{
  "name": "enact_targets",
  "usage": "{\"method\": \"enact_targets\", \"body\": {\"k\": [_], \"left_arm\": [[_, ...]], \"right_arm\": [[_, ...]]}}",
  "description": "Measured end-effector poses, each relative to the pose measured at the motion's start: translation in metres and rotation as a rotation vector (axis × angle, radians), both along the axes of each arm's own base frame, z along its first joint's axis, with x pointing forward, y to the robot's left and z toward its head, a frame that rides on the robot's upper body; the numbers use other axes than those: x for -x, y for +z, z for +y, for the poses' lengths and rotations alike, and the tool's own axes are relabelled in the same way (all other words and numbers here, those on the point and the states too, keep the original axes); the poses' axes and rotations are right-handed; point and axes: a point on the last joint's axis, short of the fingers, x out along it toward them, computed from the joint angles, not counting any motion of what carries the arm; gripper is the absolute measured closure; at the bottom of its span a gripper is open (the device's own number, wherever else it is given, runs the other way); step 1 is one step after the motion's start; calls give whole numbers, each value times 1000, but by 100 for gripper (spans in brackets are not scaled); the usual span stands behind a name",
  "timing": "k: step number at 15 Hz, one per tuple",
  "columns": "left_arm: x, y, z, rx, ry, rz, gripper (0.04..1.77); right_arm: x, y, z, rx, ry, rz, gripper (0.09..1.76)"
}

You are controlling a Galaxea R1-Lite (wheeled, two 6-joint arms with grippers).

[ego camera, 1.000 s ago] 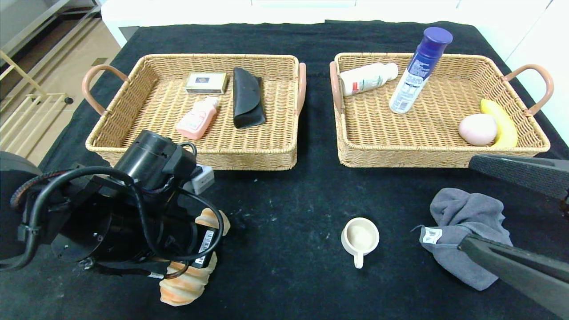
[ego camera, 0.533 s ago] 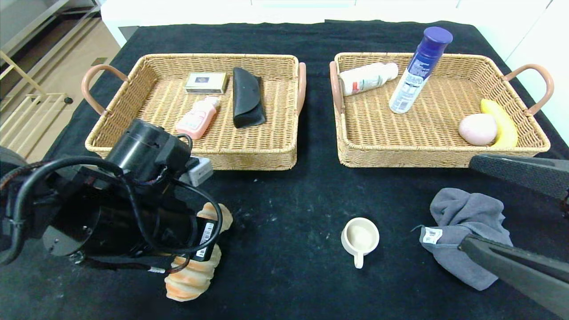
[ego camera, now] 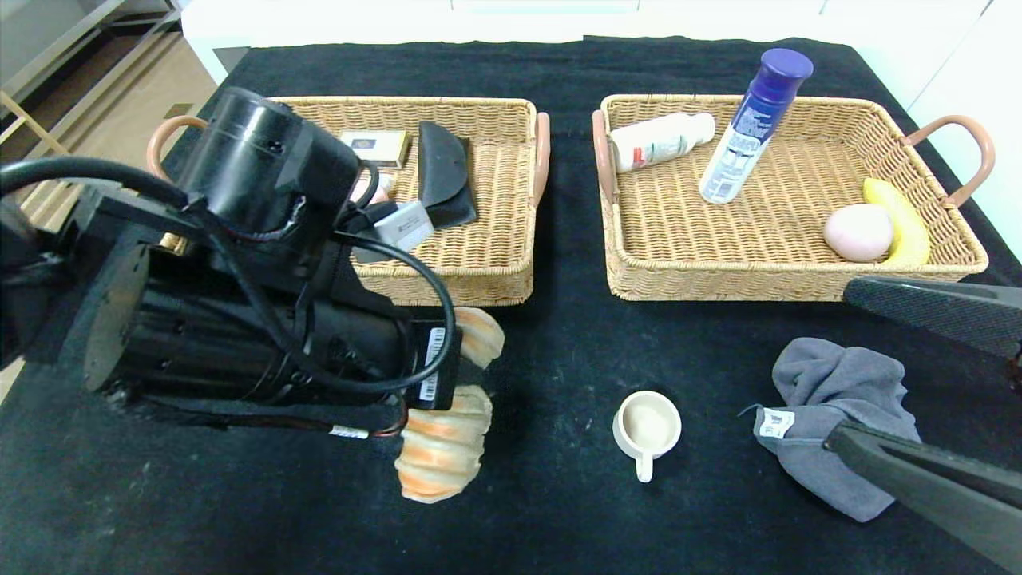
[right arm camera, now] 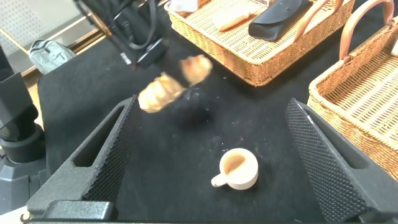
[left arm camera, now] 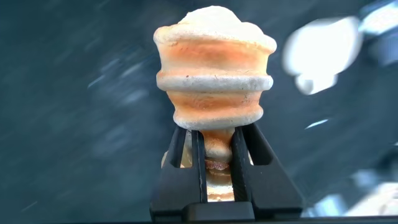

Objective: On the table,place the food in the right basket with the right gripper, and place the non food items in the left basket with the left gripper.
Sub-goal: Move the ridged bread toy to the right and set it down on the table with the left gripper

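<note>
My left gripper (left arm camera: 216,134) is shut on the narrow middle of a ridged orange-and-cream croissant (left arm camera: 214,68). It holds the croissant (ego camera: 447,447) off the black table, in front of the left basket (ego camera: 479,104). The arm's bulky wrist covers that basket's near left part. My right gripper (right arm camera: 211,106) stands open high at the right with nothing between its fingers, over the near right of the table. A white cup (right arm camera: 239,169) sits on the cloth-covered table ahead of it. A crumpled grey cloth (ego camera: 846,383) lies beside the right gripper (ego camera: 838,367).
The left basket holds a small box (ego camera: 371,148) and a black case (ego camera: 443,172). The right basket (ego camera: 798,271) holds a white bottle (ego camera: 663,140), a blue-capped spray can (ego camera: 746,132), a pink ball (ego camera: 857,231) and a banana (ego camera: 902,224). The cup (ego camera: 647,423) stands mid-table.
The left arm has risen and swung right toward the table's middle, carrying the croissant up off the table. The right arm, cup and cloth have not moved.
</note>
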Motion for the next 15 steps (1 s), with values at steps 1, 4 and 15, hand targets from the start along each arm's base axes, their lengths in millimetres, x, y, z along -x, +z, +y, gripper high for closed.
{"method": "enact_targets", "body": {"k": [1, 4, 15], "left_arm": [[-4, 2, -9, 28, -11, -3, 149], [-19, -1, -36, 82, -45, -42, 149], [-42, -32, -75, 58, -84, 2, 150]], "right_arm": [[0, -1, 0, 4, 0, 4, 14], [0, 0, 0, 3, 0, 4, 14], [2, -2, 2, 8, 18, 9, 14]]}}
